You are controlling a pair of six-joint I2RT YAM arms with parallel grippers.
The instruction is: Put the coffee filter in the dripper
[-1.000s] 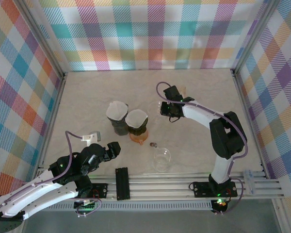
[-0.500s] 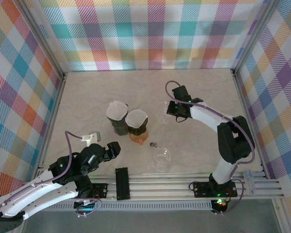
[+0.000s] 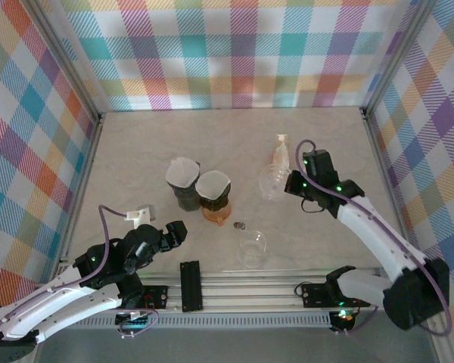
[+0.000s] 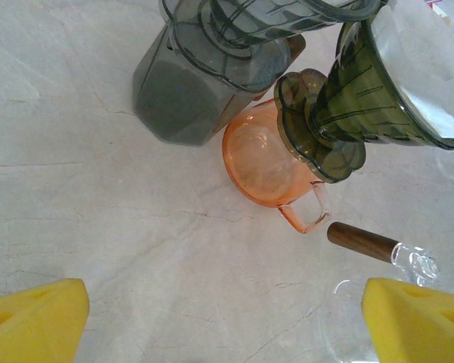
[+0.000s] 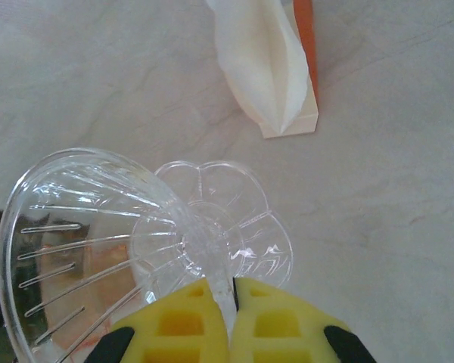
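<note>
Dripper (image 5: 98, 227) | thin edge pinched in right gripper (image 5: 232, 302) (filters (image 5: 261, 68) just beyond)

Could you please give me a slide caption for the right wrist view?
Right gripper pinches the clear dripper, with a pack of paper filters just beyond.

Pastel plaid walls (image 3: 242, 53) enclose a pale marbled tabletop (image 3: 136, 144).

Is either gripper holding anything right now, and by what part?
The right gripper pinches the clear dripper by a thin part where cone meets base, probably its handle. The left gripper is open and empty.
</note>
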